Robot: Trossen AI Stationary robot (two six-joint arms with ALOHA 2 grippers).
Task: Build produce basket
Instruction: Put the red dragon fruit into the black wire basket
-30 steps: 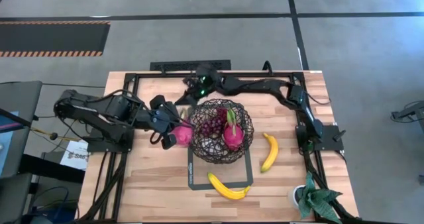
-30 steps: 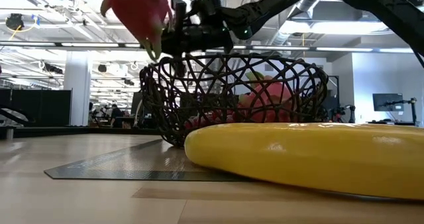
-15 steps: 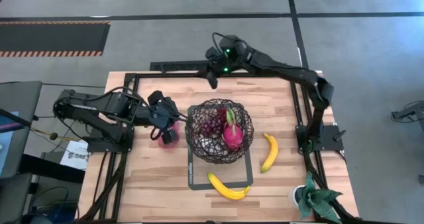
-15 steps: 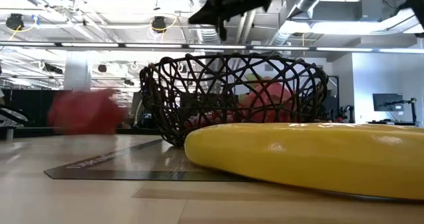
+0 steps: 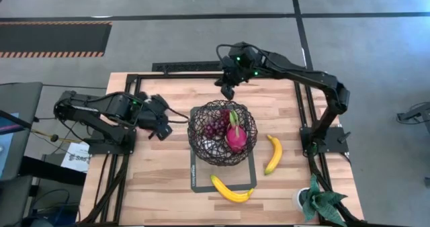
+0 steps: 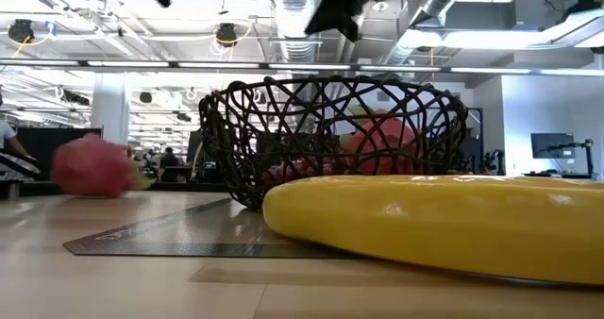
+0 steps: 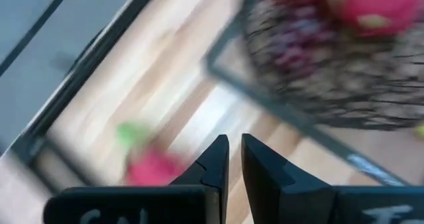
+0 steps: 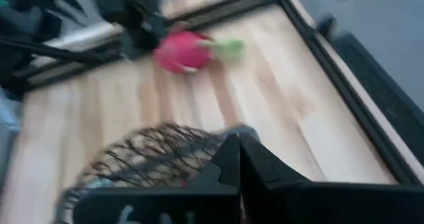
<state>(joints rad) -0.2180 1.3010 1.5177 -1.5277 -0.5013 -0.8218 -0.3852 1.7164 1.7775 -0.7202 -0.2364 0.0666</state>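
With both grippers closed and empty, the left gripper should open before regrasping the loose dragon fruit beside the basket

basket: dark wire bowl, upright, just beside the left tool
inside: dragon fruit, grapes
loose dragon fruit: under left tool
bananas: on the tabletop, away from both tools

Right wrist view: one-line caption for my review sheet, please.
Right gripper, jaws shut, above the wire basket; a loose dragon fruit lies on the table beyond.
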